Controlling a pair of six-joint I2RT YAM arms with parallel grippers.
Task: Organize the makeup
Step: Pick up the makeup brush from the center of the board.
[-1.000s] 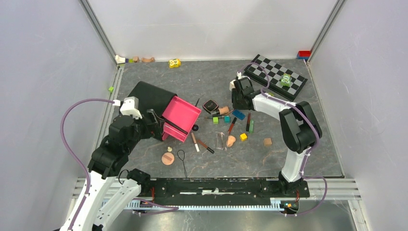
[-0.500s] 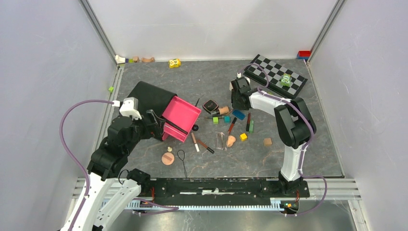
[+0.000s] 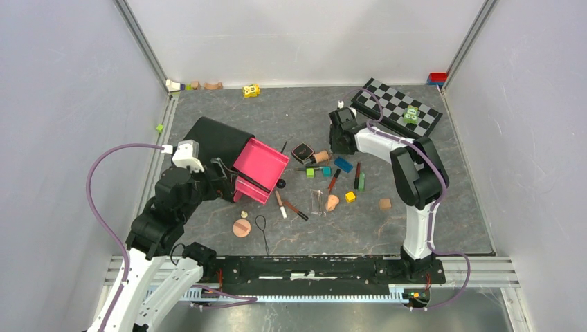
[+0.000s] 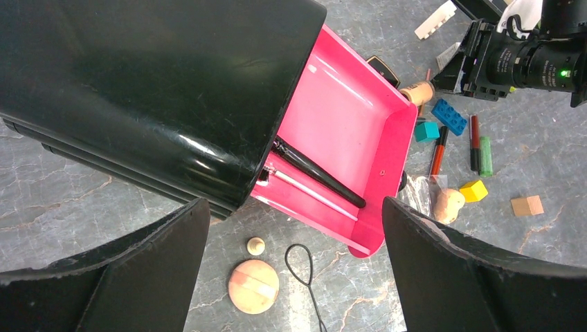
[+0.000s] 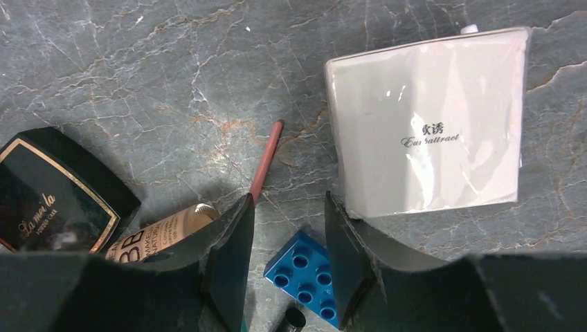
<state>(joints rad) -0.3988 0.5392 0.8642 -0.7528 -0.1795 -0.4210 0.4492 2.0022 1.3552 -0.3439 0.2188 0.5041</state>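
Hovering above the middle of the worktop (image 3: 360,228), right gripper (image 5: 285,207) has its fingers parted on nothing, over a blue brick (image 5: 304,273), with a red pencil (image 5: 265,162), beige tube (image 5: 163,232), black compact (image 5: 59,190) and white packet (image 5: 426,135) lying close by. Left gripper (image 4: 294,206) stands wide apart, empty, over the pink drawer (image 4: 346,104) jutting from the black box (image 4: 138,83) toward the worktop's middle; a black brush (image 4: 318,174) lies inside. Peach puff (image 4: 254,286) rests on the worktop just nearward of the drawer.

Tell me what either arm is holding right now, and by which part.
Nothing is held: left gripper and right gripper both have open, empty fingers.
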